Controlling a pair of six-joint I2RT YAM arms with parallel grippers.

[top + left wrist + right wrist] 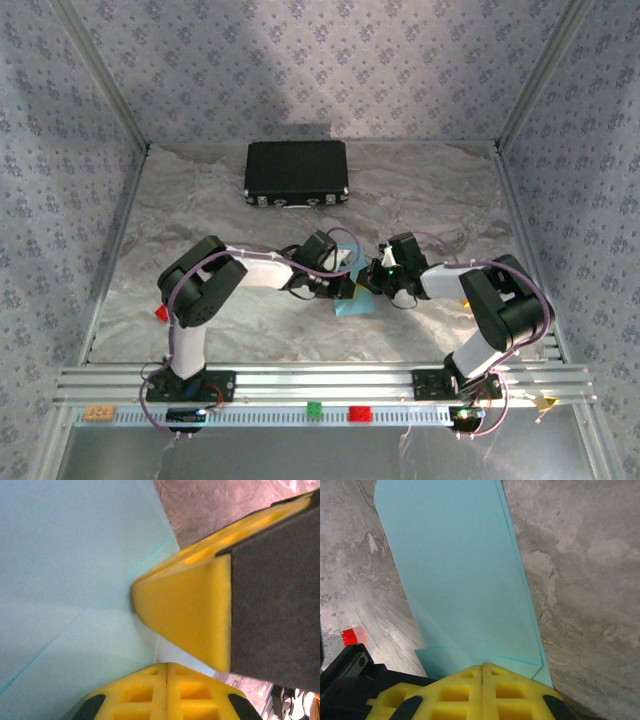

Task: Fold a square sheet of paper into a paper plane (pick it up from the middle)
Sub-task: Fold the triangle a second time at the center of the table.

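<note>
**Grey marbled bench (pixel 420 200), patterned fabric walls: both claws on blue paper mid-bench**

- Nearest, on the metal rail (pixel 250 382) at the front edge: green brick (pixel 314 409) and red brick (pixel 359 413), just beside each other.
- Further in, left of the left arm: small red block (pixel 161 312) on the bench, well apart from the paper.
- Mid-bench: left claw (pixel 345 272) and right claw (pixel 385 272) tip to tip over the square sheet of paper (pixel 352 303).
- Right claw (pixel 483 672): clenched, grasping the folded paper (pixel 465 570) at its near edge, doubled layers along its right side.
- Left claw (pixel 166 680): clenched, pads together, paper (pixel 60 580) right at the tips. Cannot tell if pinched.
- Close at right in the left wrist view: yellow finger of the right claw, tip against the paper.
- Far end: black case (pixel 297 173), flat, near the back wall.
</note>
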